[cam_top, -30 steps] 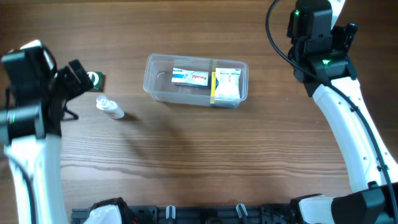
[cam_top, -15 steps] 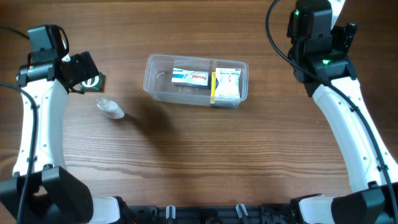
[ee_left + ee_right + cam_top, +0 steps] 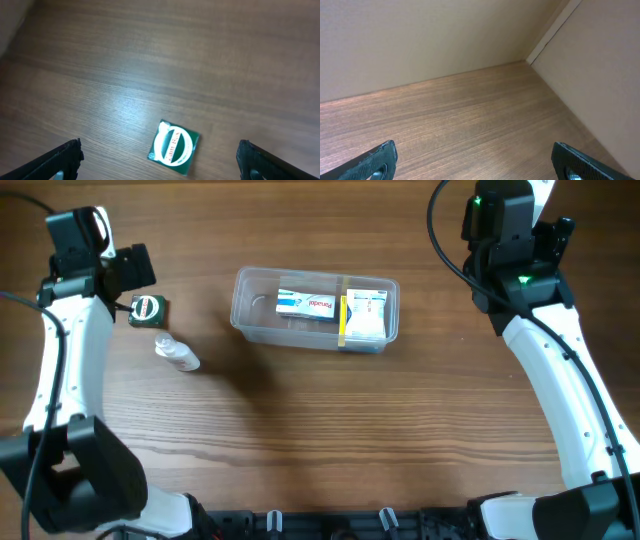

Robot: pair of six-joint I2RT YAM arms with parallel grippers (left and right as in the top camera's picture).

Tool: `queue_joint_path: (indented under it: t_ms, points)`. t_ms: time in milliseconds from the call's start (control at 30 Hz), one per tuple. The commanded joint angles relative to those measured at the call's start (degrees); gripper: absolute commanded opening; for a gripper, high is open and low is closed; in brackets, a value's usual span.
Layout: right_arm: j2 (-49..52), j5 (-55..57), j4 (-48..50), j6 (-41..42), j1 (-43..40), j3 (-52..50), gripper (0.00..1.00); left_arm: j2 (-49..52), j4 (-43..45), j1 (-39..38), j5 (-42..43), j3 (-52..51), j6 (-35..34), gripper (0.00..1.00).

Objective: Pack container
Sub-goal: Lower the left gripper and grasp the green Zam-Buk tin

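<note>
Centrally, clear rounded plastic container on woodgrain table; left gripper, right gripper wide, seemingly empty.

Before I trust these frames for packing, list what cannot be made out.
Lettering on the green packet: left wrist, blurred.
Contents of the small clear bottle: overhead, too small.
Print on the white box in the container: overhead, too small.
Right gripper: right wrist, mostly below the bottom edge.

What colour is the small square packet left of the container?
Dark green packet with a white ring; clearest in the left wrist view.
</note>
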Motion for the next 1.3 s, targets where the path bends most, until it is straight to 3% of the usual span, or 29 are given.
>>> queue_joint_path:
  t_ms: [0, 600, 967, 1267]
  points:
    - [0.7, 1.1, 0.2, 1.1, 0.1, 0.2, 1.0, 4.4, 1.0, 1.3, 3.3, 0.9, 5.0, 1.0]
    - [0.7, 1.1, 0.2, 1.1, 0.1, 0.2, 1.0, 18.0, 7.7, 1.4, 5.6, 0.9, 5.1, 1.0]
    - [0.7, 1.2, 0.2, 1.1, 0.1, 0.2, 1.0, 21.5, 5.6, 1.4, 6.9, 0.9, 6.6, 0.99]
    - [0.7, 1.1, 0.2, 1.0, 0.1, 0.2, 1.0, 21.5, 2.8, 1.4, 7.0, 0.6, 6.6, 0.85]
